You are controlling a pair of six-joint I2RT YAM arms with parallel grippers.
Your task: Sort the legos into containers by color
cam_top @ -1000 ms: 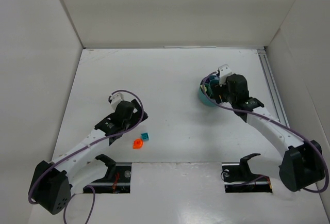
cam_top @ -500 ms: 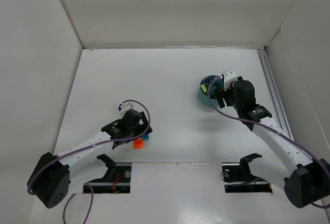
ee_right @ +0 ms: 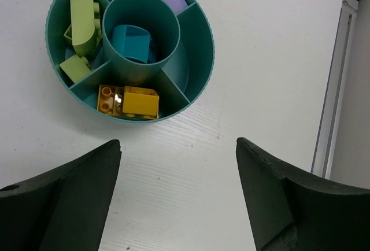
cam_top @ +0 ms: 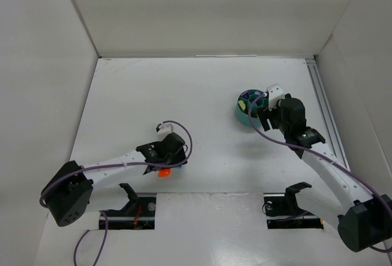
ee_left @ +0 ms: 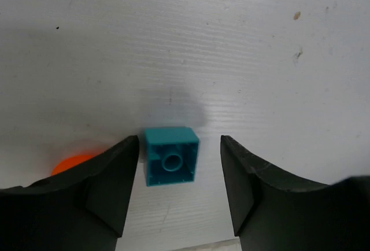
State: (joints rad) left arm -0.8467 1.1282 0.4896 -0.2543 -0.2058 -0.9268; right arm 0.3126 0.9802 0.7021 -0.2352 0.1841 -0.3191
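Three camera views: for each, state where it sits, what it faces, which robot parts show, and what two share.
Top external: overhead from behind, facing the table; left arm, right arm show.
Left wrist: down onto the teal brick between the left fingers.
Right wrist: down into the teal cup; the right fingers show.
Top external shares the teal cup.

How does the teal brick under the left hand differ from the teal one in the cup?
The teal brick on the table lies flat between the left hand's open fingers; the teal brick in the cup sits in the cup's middle well. The table one looks square with a round ring in its middle; the cup one shows a rounded edge. Both are teal.
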